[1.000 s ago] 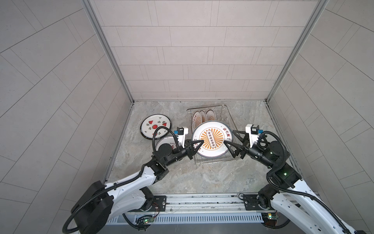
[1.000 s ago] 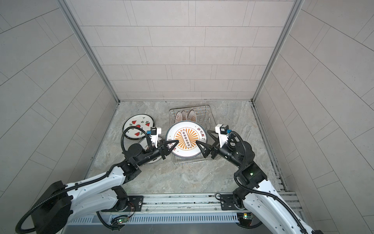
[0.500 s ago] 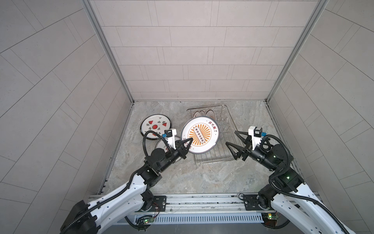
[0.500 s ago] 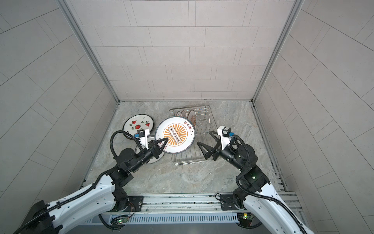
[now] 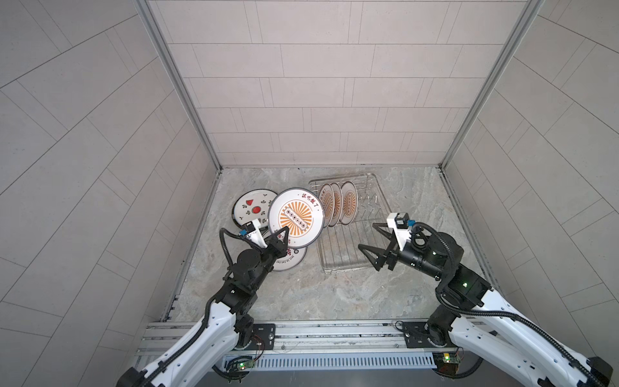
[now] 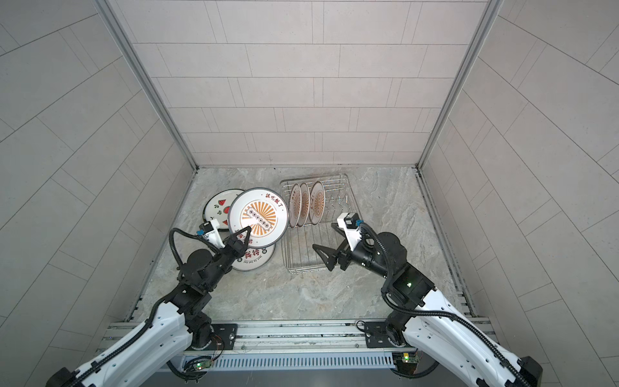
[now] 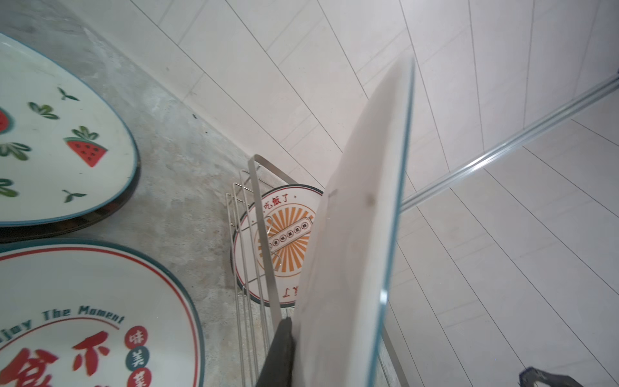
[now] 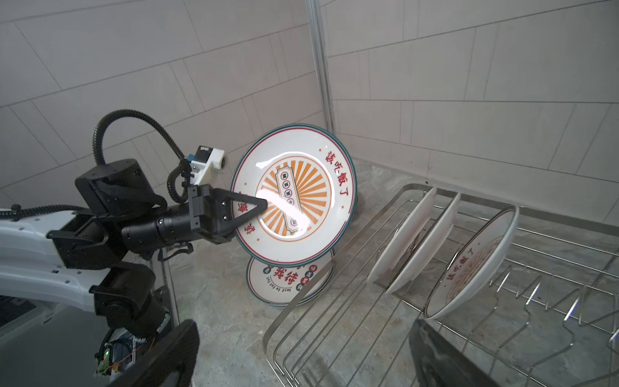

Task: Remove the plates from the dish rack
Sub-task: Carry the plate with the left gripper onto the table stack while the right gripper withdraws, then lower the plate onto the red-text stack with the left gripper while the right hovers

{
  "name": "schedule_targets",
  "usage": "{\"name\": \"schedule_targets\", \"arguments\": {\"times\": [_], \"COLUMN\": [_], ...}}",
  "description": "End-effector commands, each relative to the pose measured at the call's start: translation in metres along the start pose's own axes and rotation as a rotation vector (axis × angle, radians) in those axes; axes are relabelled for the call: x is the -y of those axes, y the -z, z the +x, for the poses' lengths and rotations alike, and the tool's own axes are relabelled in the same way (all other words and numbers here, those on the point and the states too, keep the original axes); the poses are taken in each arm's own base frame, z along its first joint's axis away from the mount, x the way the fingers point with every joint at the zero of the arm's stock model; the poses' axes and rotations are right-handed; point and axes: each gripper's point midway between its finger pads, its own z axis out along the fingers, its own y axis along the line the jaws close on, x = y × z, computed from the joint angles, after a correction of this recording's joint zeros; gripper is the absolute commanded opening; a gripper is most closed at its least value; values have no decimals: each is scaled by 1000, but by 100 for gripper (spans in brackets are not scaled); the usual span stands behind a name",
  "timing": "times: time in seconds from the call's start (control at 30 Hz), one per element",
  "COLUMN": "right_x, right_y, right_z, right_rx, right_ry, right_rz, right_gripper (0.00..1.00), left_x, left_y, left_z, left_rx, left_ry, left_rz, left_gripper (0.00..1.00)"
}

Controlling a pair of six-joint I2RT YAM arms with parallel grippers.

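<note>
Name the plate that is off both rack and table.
The sunburst plate, clamped at its rim by the left gripper and held tilted in the air. Three others stand in the dish rack; the rest lie flat on the table.

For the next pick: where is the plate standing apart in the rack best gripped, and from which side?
Probably the top rim of the plate, from above: it stands on edge, leaning, in the rack, with room at both faces for the jaws.

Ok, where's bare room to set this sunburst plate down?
Bare marble between the dish rack and the front rail, and right of the rack to the wall. Crowded left of it: watermelon plate and lettered plate.
</note>
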Motion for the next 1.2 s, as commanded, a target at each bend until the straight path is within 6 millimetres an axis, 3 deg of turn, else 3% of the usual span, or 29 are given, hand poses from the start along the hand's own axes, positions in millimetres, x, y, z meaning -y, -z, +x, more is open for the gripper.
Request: {"name": "schedule_targets", "arguments": {"times": [0.0,0.33,0.53,0.7,1.17], "right_x": [-1,1,-4,-13,-5], "right_y": [-2,-13,-17,-29,-42], "right_z": [-9,-2,2,11,25], "right_rx": [-12,-66,-86,-151,-231], "right_ry": [92,100,117,149,165], "right_rz": [45,49,19,-19,22], "right_gripper": [100,100,100,100,100], "left_x": [-5,-48,-56,-90,-111], "left_y": [6,24,25,33,24], "left_z": [-14,-14,-5,6,37], "left_rx": [65,114,89,87,-3], "left_ry": [84,152,198,286,412], "left_rz": [-25,-211,-233,-407,-508], "left_gripper": [0,0,0,0,0]}}
